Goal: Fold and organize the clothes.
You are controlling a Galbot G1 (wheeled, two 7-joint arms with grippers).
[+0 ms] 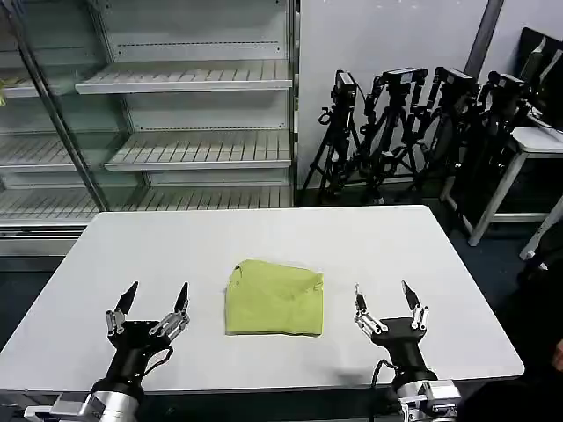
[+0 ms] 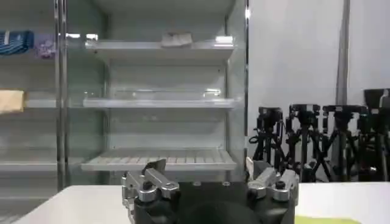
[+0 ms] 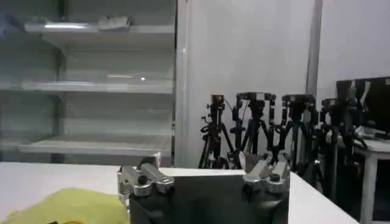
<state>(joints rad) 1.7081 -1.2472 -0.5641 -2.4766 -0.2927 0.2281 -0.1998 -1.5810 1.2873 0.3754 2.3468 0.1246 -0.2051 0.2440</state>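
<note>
A plain lime-green soft-fabric T-shirt (image 1: 274, 298) is seen at lower centre of the head view, already folded into a compact, roughly square bundle lying on the white rectangular table (image 1: 369, 242); the folding therefore appears largely done, and what may be left is judged to be a final tidying or placing. The left claw (image 1: 155, 298) is held at lower left with fingers spread and empty; the right claw (image 1: 384, 297) is held at lower right, likewise spread and empty, both apart from the shirt.

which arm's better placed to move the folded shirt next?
Near tie, slight edge right: the right gripper sits open marginally nearer the folded lime-green T-shirt than the open left gripper. Both flank it, neither touching.
</note>
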